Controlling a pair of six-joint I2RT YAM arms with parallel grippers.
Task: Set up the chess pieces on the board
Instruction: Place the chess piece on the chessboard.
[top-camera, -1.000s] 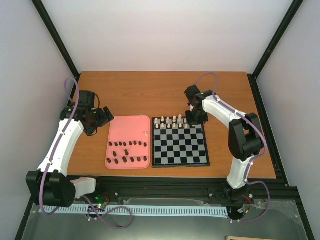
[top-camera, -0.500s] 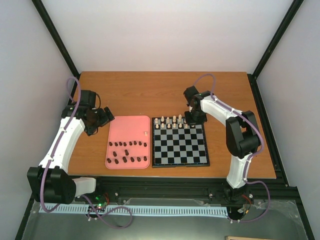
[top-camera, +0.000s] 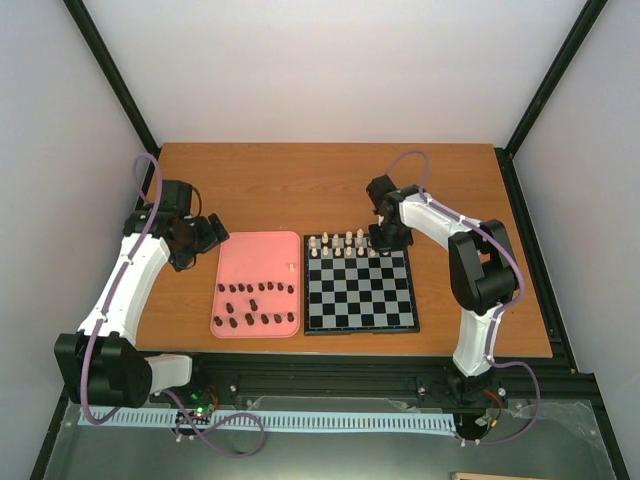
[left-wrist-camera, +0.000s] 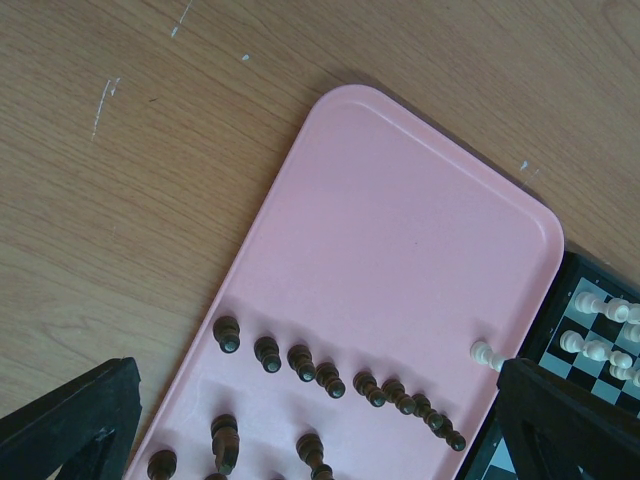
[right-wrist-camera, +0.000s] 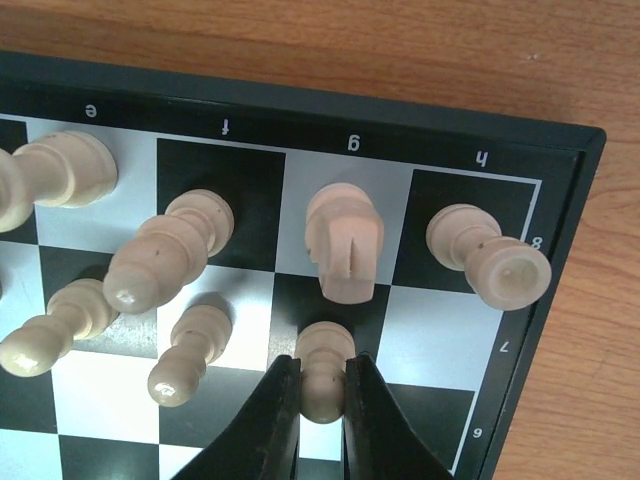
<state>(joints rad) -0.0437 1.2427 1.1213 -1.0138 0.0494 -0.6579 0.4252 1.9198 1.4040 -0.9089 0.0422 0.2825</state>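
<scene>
The board (top-camera: 360, 295) lies right of centre, with cream chess pieces (top-camera: 345, 243) standing in its two far rows. My right gripper (top-camera: 386, 240) is low over the board's far right corner. In the right wrist view it (right-wrist-camera: 322, 368) is shut on a cream pawn (right-wrist-camera: 323, 348) that stands on a dark square just in front of the knight (right-wrist-camera: 343, 243). A rook (right-wrist-camera: 487, 257) stands on the corner square. My left gripper (top-camera: 205, 240) hangs open above the pink tray's far left corner, with nothing between its fingers (left-wrist-camera: 70, 425).
The pink tray (top-camera: 258, 255) left of the board holds several dark brown pieces (top-camera: 255, 305) and one cream pawn (top-camera: 291, 267), also seen as the pawn (left-wrist-camera: 487, 354) near the tray's right rim (left-wrist-camera: 400, 200). Bare wooden table surrounds both.
My right gripper has shifted slightly left and lower over the board's far right corner, still shut on the pawn. The left arm has barely moved.
</scene>
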